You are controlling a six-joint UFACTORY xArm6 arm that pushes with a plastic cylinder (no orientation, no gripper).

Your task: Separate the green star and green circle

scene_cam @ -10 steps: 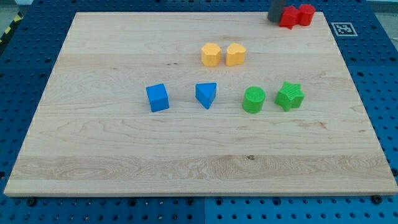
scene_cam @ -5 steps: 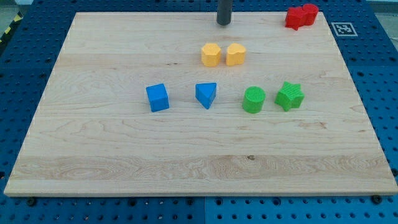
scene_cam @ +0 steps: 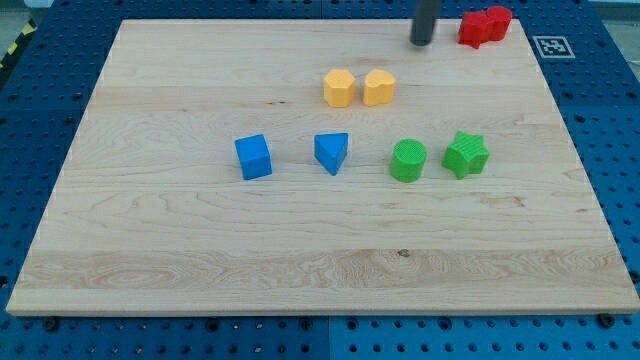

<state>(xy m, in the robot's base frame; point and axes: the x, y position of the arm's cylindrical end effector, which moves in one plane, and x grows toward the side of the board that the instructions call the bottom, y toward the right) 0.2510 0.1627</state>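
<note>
My tip (scene_cam: 422, 42) rests near the top edge of the wooden counter (scene_cam: 180, 250), just to the left of the two red blocks (scene_cam: 483, 25) at the view's top right, apart from them; it is a bare rod, so there is nothing to open or close and nothing is gripped; below and to its left sit two yellow blocks (scene_cam: 359, 88), side by side and nearly touching; farther down, well apart from my tip, the green circle (scene_cam: 408, 160) lies just left of the green star (scene_cam: 466, 154), with a narrow gap between them; left of the circle is the blue triangle (scene_cam: 332, 153), and left again the blue cube (scene_cam: 253, 157); a black-and-white marker (scene_cam: 552, 46) sits off the counter's top right corner.
</note>
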